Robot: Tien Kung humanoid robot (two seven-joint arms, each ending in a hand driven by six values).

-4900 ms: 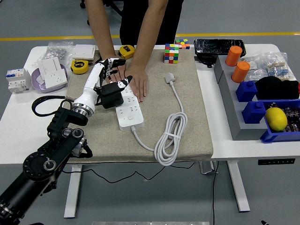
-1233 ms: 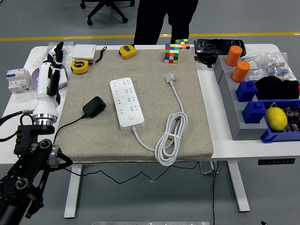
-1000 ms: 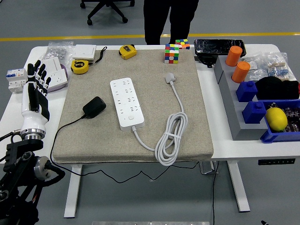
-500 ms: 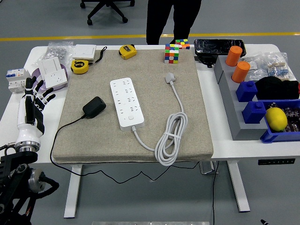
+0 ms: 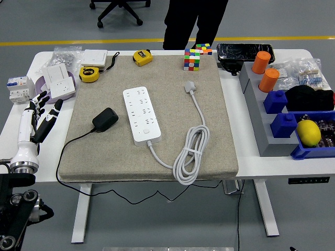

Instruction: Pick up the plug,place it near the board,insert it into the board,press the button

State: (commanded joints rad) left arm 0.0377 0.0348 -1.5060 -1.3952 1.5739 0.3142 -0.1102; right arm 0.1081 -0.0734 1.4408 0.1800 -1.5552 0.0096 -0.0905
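Observation:
A black plug adapter (image 5: 105, 119) lies on the beige mat, its thin black cable trailing to the mat's near left edge. The white power strip board (image 5: 141, 115) lies lengthwise at mid mat, just right of the plug and apart from it. Its thick white cord coils at the near right and ends in a grey plug (image 5: 190, 87). My left hand (image 5: 39, 112) hovers over the table's left edge, well left of the plug, fingers spread and empty. My right arm is out of view.
A person stands at the far side, hands off the table. Two yellow tape measures (image 5: 89, 74), a Rubik's cube (image 5: 191, 59), white sockets and a purple dish (image 5: 56, 86) sit along the back left. Grey and blue bins (image 5: 277, 120) with orange cups stand at the right.
The person's hands left the board and the plug now lies on the mat beside it. My left hand has drawn back from the board to the table's left edge, empty.

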